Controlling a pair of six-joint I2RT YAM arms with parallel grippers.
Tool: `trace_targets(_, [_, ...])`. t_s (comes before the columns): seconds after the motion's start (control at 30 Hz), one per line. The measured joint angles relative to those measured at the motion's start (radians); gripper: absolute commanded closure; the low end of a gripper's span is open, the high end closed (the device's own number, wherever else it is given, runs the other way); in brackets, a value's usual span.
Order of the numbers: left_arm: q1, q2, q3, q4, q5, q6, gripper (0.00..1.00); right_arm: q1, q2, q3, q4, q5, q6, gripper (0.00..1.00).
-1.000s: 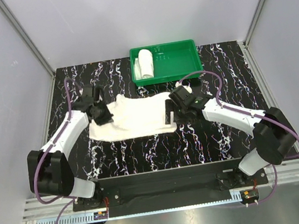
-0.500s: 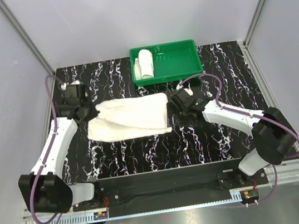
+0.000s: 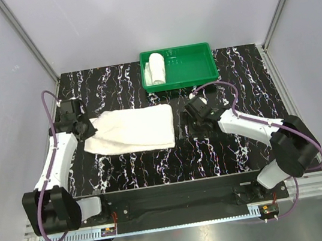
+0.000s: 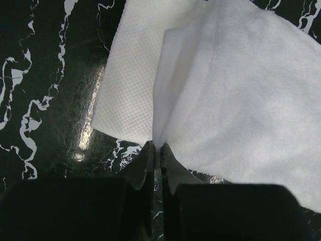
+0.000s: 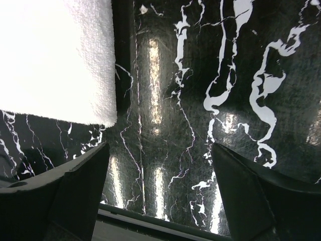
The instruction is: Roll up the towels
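Step in hand, as judged: flat towel [image 3: 129, 130] is spread on the counter [image 3: 250, 70] ahead of rolling, and no roll is started on it yet. Left pincer [image 3: 85, 130] is clamped tight on a pinched fold at the towel's left edge, confirmed in the left wrist view. Right pincer [image 3: 184, 123] is spread wide with nothing held, just beside the towel's right edge and not touching it. Next move likely calls for the fold to be flattened, one short edge to be gripped at both corners, then turned over evenly so the roll is kept straight. Counted: two towels (one flat centre-left on the counter, one rolled towel [image 3: 157, 68] in the left end of the tray [image 3: 192, 67]), one tray, two pincers
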Motion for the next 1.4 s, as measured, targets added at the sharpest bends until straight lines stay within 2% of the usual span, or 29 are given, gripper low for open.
trace_targets(0.07, [-0.001, -0.022, 0.002, 0.003, -0.006, 0.021, 0.83, 0.000, 0.000, -0.010, 0.013, -0.014, 0.000, 0.11])
trace_targets(0.13, [-0.001, -0.041, 0.002, 0.007, -0.024, 0.039, 0.67, 0.000, 0.000, -0.022, 0.031, -0.036, 0.000, 0.11])
trace_targets(0.23, [0.003, -0.042, 0.002, -0.007, -0.085, 0.036, 0.59, -0.001, 0.001, -0.031, 0.057, -0.072, 0.000, 0.10])
trace_targets(0.27, [0.004, -0.029, 0.001, -0.021, -0.108, 0.031, 0.43, -0.001, 0.002, -0.032, 0.066, -0.085, 0.000, 0.10])
trace_targets(0.3, [0.006, -0.015, -0.002, -0.032, -0.125, 0.031, 0.34, -0.001, 0.005, -0.032, 0.079, -0.100, 0.000, 0.10])
trace_targets(0.4, [0.015, 0.049, -0.031, -0.068, -0.174, -0.003, 0.24, -0.002, 0.023, -0.029, 0.118, -0.144, -0.005, 0.09])
trace_targets(0.57, [0.037, 0.085, -0.033, -0.112, -0.161, -0.024, 0.23, -0.020, 0.087, 0.029, 0.166, -0.206, -0.011, 0.09])
trace_targets(0.8, [0.042, 0.106, 0.104, -0.003, 0.011, -0.024, 0.30, -0.069, 0.261, 0.159, 0.268, -0.273, 0.006, 0.09])
trace_targets(0.97, [0.042, 0.289, 0.242, 0.090, 0.111, -0.028, 0.32, -0.070, 0.351, 0.169, 0.301, -0.314, 0.027, 0.09])
trace_targets(1.3, [0.042, 0.564, 0.328, 0.091, 0.182, -0.005, 0.34, -0.070, 0.389, 0.169, 0.360, -0.349, 0.038, 0.10])
trace_targets(1.37, [0.042, 0.586, 0.329, 0.090, 0.197, -0.002, 0.40, -0.070, 0.397, 0.169, 0.380, -0.363, 0.040, 0.10])
trace_targets(1.4, [0.042, 0.593, 0.329, 0.090, 0.202, -0.002, 0.50, -0.070, 0.401, 0.169, 0.389, -0.366, 0.042, 0.10])
